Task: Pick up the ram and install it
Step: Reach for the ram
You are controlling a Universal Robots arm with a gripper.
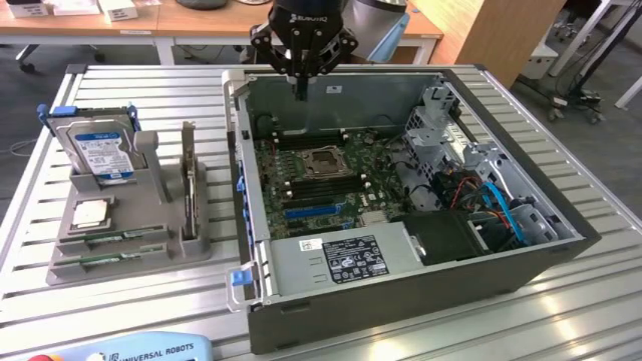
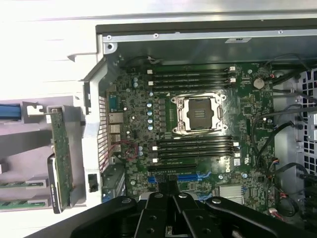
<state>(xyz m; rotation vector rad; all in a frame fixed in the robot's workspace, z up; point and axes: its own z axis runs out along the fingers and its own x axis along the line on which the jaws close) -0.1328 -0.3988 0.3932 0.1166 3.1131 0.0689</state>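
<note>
The ram (image 1: 188, 171) is the two thin green sticks in the front slots of the grey holder (image 1: 150, 256), at the exterior view's left of the computer case. In the wrist view the ram (image 2: 60, 148) lies at the lower left edge. My black gripper (image 1: 299, 92) hangs over the far end of the open case (image 1: 401, 263), well away from the ram. Its fingers meet in one point, shut with nothing between them. In the wrist view the gripper (image 2: 167, 187) hovers above the motherboard, whose black memory slots (image 2: 193, 148) lie on both sides of the processor socket (image 2: 200, 113).
The holder also carries a blue-labelled hard drive (image 1: 101, 150), a square silver processor chip (image 1: 90, 214) and an expansion card standing on edge. Inside the case are drive cages and cables (image 1: 492, 203) and a power supply (image 1: 341, 259). A teach pendant (image 1: 131, 350) lies at the table's near edge.
</note>
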